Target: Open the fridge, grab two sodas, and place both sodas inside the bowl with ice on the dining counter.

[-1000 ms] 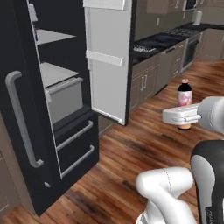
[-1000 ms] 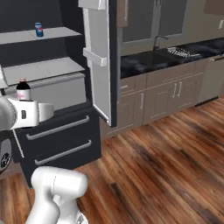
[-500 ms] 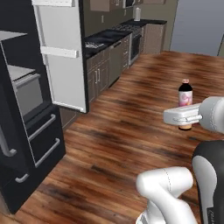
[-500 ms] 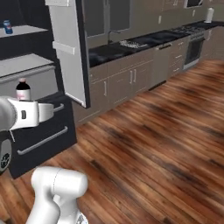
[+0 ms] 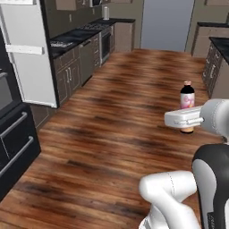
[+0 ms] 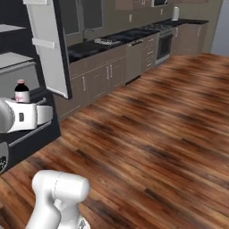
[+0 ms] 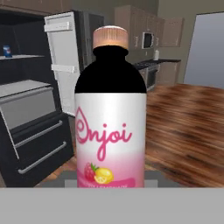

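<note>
Pink-labelled bottle (image 7: 110, 118) upright in closed end effector (image 5: 188, 120) (fridge (image 7: 35, 113) open)

Arm (image 5: 174, 197): glossy white rounded link shells, smooth cylindrical segments, dark grey/black joint section (image 5: 214, 179) with a thin light seam along its edge. Hand housing (image 5: 183, 119) is a flat white block with a dark slot line. No cables or screws visible.
</note>
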